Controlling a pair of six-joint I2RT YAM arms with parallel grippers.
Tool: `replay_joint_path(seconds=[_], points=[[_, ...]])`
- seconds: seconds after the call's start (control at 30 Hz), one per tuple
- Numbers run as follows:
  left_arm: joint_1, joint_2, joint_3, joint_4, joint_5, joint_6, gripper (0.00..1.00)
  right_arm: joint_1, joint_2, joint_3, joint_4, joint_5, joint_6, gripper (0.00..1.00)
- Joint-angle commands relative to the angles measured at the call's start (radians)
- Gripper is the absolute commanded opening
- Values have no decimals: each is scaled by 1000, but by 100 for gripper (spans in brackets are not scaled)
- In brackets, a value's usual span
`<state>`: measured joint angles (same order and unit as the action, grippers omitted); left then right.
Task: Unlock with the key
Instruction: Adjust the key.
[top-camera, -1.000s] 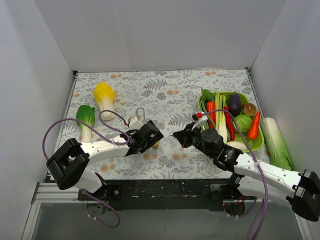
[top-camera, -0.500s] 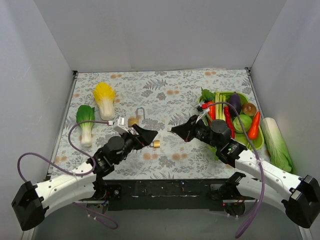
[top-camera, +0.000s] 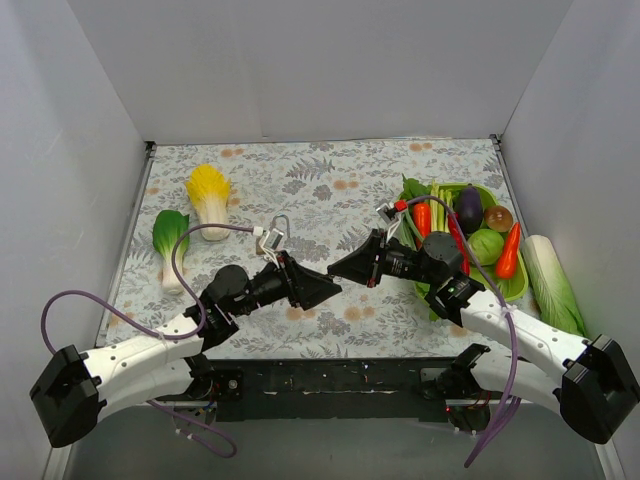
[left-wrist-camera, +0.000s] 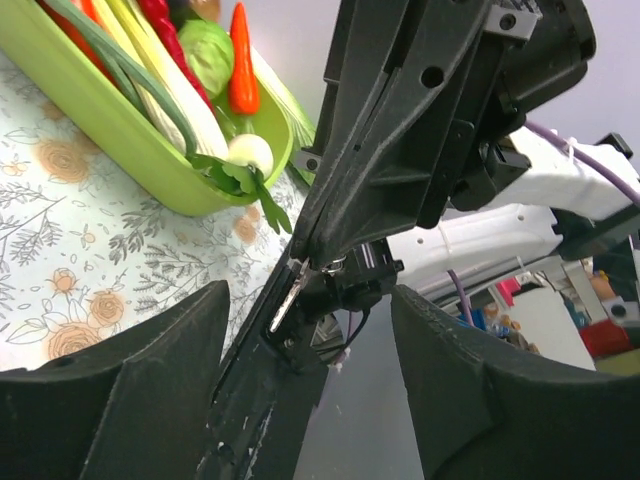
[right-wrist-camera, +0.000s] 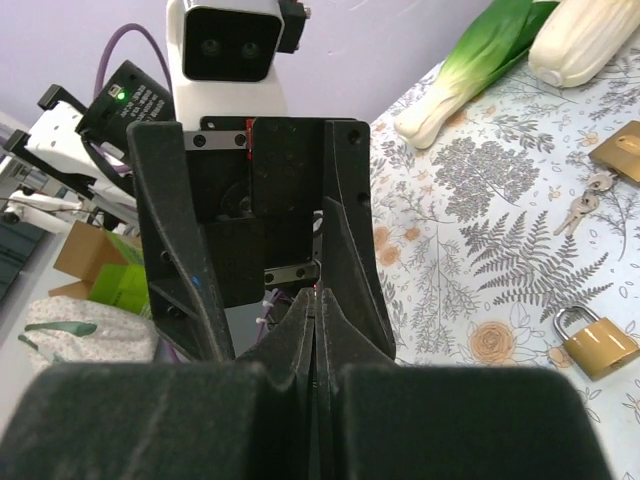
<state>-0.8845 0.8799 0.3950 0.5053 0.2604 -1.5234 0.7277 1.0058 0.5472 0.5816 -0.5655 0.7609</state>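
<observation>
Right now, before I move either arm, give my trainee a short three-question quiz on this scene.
1. True or false: the left hand is clamped shut.
2. Fill in: the right hand pinches a small silver ____.
3. Which lies in the green tray? A) a banana B) an eggplant C) a mug
Key: 1 false, its fingers stand wide apart; 2 key; 3 B.

Two brass padlocks (right-wrist-camera: 598, 345) (right-wrist-camera: 625, 150), one bunch of keys (right-wrist-camera: 572, 213), one single key (left-wrist-camera: 290, 296), one green tray (top-camera: 516, 290), three loose vegetables (top-camera: 208, 195) (top-camera: 170, 240) (top-camera: 552, 285).
</observation>
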Motion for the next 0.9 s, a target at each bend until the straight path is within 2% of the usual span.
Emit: replay_joint_path(seconds=[0.0,0.03,0.1,0.13,0.37,0.5,0.77,0.87], points=[[7,-1,19,91,83,-3,61,-4,-13,31,78,-44,32,1],[7,-1,16,116,80,-10,54,-4,-16,28,67,-43,29,1],[7,2,13,127,68,-20,50,-4,-18,22,63,-39,26,1],[7,4,13,130,62,-24,44,-4,-18,17,61,-37,28,1],[7,-24,1,105,7,-23,28,-5,-19,7,54,-31,23,1],[7,-32,5,61,-4,-12,28,-4,-19,2,52,-25,23,1],[7,-110,-13,-34,-127,6,31,-7,-21,3,44,-28,23,1],[7,-114,-16,-34,-121,2,31,-8,-16,5,46,-31,26,1]])
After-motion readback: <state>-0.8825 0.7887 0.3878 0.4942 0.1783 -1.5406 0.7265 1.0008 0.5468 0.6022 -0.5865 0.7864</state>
